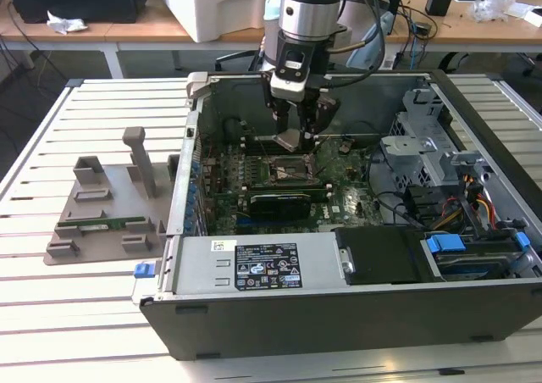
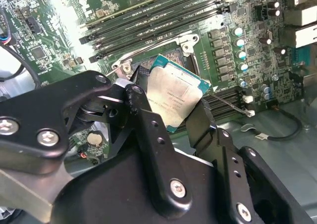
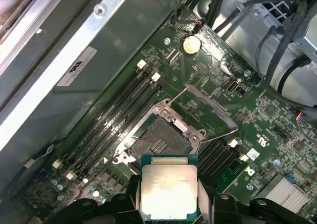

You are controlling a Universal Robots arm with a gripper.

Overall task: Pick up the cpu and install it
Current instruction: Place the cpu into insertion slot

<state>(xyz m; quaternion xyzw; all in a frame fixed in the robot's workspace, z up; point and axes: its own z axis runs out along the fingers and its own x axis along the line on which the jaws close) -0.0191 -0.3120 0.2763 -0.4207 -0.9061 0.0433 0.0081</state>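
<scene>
Silver-topped cpu (image 3: 168, 192) is hanging gripped in your hand (image 1: 297, 127) by the open socket (image 3: 159, 140); you're likely needing it level and squared with the frame.

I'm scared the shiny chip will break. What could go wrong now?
1. The gripper pinches the chip only by its edges, above the open socket. It might slip and drop onto the socket.
2. The chip's sides do not look lined up with the socket's sides, so it could go in crooked.
</scene>
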